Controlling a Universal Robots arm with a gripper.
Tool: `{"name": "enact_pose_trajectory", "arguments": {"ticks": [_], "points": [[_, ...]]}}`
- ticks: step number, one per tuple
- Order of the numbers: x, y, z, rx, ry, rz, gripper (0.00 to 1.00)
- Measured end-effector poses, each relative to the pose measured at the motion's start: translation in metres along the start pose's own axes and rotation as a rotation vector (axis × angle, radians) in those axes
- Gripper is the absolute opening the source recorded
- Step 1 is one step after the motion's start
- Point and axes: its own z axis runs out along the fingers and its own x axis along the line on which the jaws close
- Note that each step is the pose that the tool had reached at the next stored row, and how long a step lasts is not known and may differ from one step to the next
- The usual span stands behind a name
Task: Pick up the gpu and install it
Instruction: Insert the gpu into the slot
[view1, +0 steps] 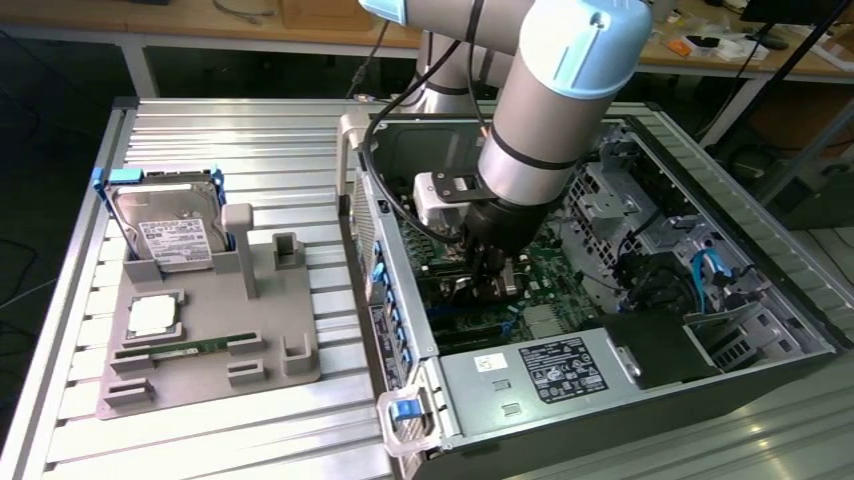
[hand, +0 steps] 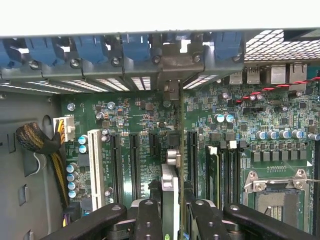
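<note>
GPU (hand: 170, 187) sits edge-on between the two black fingers (hand: 149, 220) of the gripper (hand: 173, 219), whose jaws are drawn in narrow and clamped on the card's thin faces, with its silvery edge strip running straight out ahead of the fingertips toward the rear wall of the computer case (view1: 667, 400). Beneath the card lies the motherboard (hand: 125, 115), with black expansion slots (hand: 134, 165) close on one side of the fingers and the memory slots (hand: 222, 175) on the other; whether the card's connector is already in a slot cannot be told. The likely risk is misalignment: a small tilt or sideways offset in the grip could land the connector edge on the board beside the slot, or catch the far end on the row of blue retainer clips (hand: 90, 50), and pressing on would strain both card and board. A thin card held by its faces could also slip if it meets resistance. The wrist view gives the slot layout, the CPU socket (hand: 272, 200) and the braided cable bundle (hand: 35, 140) off to the side. The exterior view adds the arm plunged into the open case, the power supply (view1: 561, 365), and, well away from the gripper, the grey parts holder (view1: 200, 370) carrying the hard drive (view1: 167, 225) and the green memory stick (view1: 187, 348).
</note>
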Motion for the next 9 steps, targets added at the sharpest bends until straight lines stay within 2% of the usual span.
{"name": "enact_pose_trajectory", "arguments": {"ticks": [9], "points": [[0.0001,0.0000,0.0024,-0.0002,0.0003,0.000,0.27]]}}
